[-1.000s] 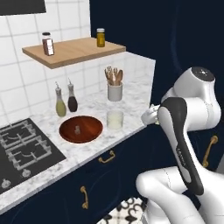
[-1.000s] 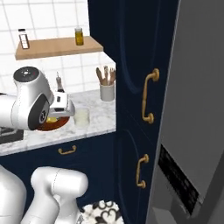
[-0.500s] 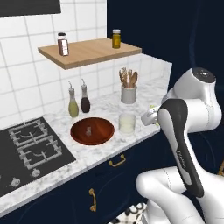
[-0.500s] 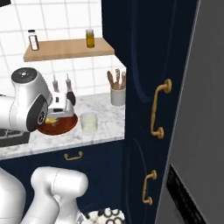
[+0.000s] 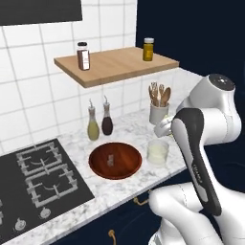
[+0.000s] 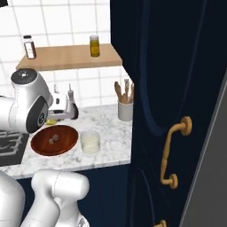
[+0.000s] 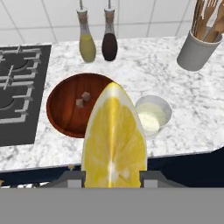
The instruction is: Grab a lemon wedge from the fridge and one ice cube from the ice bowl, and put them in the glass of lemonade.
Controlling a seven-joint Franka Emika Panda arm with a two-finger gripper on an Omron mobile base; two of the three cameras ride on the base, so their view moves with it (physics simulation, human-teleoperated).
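Marble counter, round wooden ice bowl, lemon wedge in hand

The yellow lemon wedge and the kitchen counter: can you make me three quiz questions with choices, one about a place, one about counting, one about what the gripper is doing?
1. Where is the short clear glass of pale lemonade?
A. On the wooden shelf
B. Beside the round reddish-brown wooden bowl
C. On the black stove

2. How many small pale ice cubes lie in the bowl?
A. Two
B. Five
C. None

3. What is the gripper doing?
A. Open, empty
B. Holding a bottle
C. Holding the bright-yellow lemon wedge

Answers: 1 B, glass stands next to the bowl on the marble counter; 2 A, two cubes show; 3 C, wedge sits between the fingertips.
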